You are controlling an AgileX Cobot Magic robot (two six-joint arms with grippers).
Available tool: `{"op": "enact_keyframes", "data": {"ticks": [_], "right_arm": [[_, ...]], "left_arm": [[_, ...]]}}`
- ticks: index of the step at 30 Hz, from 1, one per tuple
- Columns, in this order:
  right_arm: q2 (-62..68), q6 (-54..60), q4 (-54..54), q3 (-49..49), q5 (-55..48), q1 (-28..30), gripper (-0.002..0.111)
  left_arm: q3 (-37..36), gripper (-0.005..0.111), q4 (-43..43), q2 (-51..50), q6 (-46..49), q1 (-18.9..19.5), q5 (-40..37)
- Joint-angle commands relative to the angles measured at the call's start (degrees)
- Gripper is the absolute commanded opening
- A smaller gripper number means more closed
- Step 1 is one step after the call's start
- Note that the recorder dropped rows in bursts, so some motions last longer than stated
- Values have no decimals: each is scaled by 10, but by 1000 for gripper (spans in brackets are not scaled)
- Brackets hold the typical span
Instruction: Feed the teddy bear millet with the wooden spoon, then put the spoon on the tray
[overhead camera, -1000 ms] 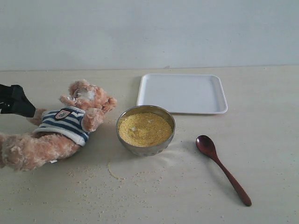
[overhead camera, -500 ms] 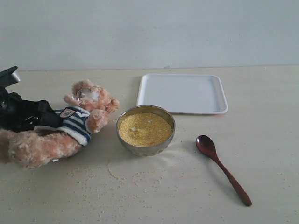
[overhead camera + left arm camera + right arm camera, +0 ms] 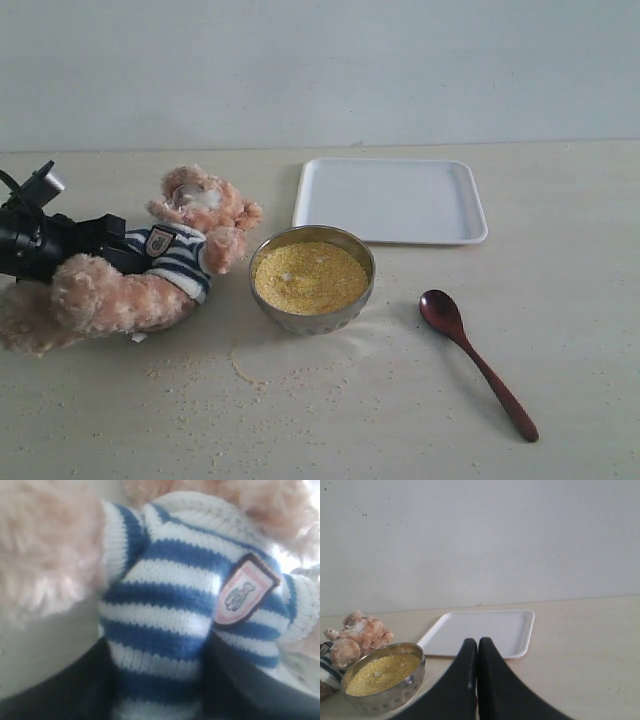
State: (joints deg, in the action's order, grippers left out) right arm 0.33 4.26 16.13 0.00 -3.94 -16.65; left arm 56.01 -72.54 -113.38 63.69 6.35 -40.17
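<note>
The teddy bear (image 3: pixel 185 255) lies on its back left of the steel bowl (image 3: pixel 311 322), which holds a heap of millet (image 3: pixel 310 277). My left gripper (image 3: pixel 132 250) reaches in from the left and is shut on the bear's striped torso. In the left wrist view its black fingers (image 3: pixel 240 690) press both sides of the shirt (image 3: pixel 170 600). The wooden spoon (image 3: pixel 470 355) lies on the table right of the bowl, with nothing holding it. The white tray (image 3: pixel 390 200) sits behind the bowl. My right gripper (image 3: pixel 478 642) is shut and holds nothing, hovering short of the tray (image 3: pixel 485 630).
Scattered millet specks (image 3: pixel 280 385) cover the table in front of the bowl and the bear. A pale wall (image 3: pixel 320 70) rises behind the table. In the right wrist view the bowl (image 3: pixel 395 695) and the bear's head (image 3: pixel 360 635) are seen to one side.
My left gripper has come in from the left and shut on the bear's torso. The bear has shifted a little to the right and its legs have lifted. Spoon, bowl and tray have not moved.
</note>
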Motion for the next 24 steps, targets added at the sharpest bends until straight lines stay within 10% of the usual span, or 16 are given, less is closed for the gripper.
{"op": "enact_keyframes", "data": {"ticks": [1, 24], "right_arm": [[-3, 1, 0, 0, 6, 1, 0], [-3, 1, 0, 0, 22, 1, 0]], "left_arm": [[0, 5, -45, -7, 0, -2, -5], [-98, 5, 43, 220, -41, 69, -68]]}}
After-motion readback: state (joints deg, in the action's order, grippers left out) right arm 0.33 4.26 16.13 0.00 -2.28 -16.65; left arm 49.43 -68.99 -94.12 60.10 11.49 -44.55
